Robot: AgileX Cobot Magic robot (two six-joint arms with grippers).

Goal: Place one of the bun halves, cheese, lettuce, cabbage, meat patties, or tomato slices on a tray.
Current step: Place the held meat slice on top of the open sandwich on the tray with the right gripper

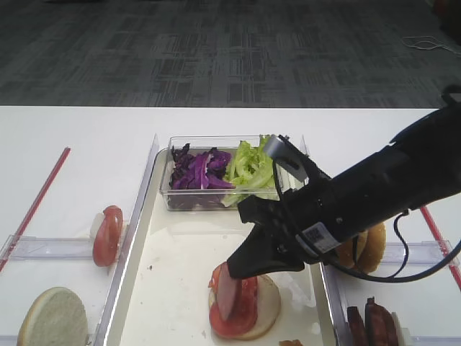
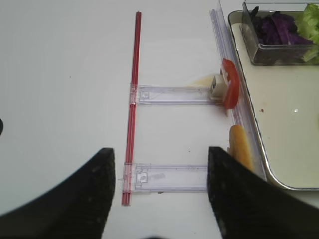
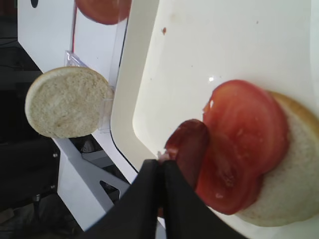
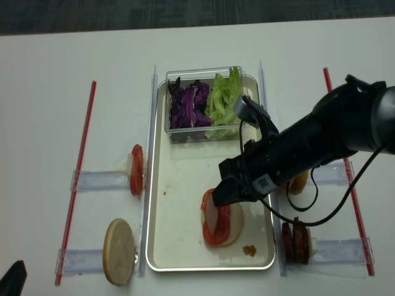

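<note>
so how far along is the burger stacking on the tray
Done: a bun half lies on the tray with two tomato slices on top. In hand: the right gripper is shut on a meat patty, held on edge against the tomato and not yet released. Left: laying the patty flat and letting go. The left gripper hovers open over the table, off the tray.

Tray (image 4: 160, 185): off-white with shiny rims and a few brown specks. Cabbage (image 4: 188, 105): dark purple. Lettuce (image 4: 223, 98): bright green. Tomato (image 3: 244, 144): bright red with paler pockets, on a cream bun (image 3: 294, 184). Patty (image 3: 188, 149): dull reddish-brown, pinkish face. Right pincer (image 3: 162, 172): black. Bench (image 4: 49, 123): white, crossed by red strips (image 4: 77, 179) and clear racks (image 4: 99, 180). Floor (image 1: 216, 50): dark grey, patterned in blocks.
</note>
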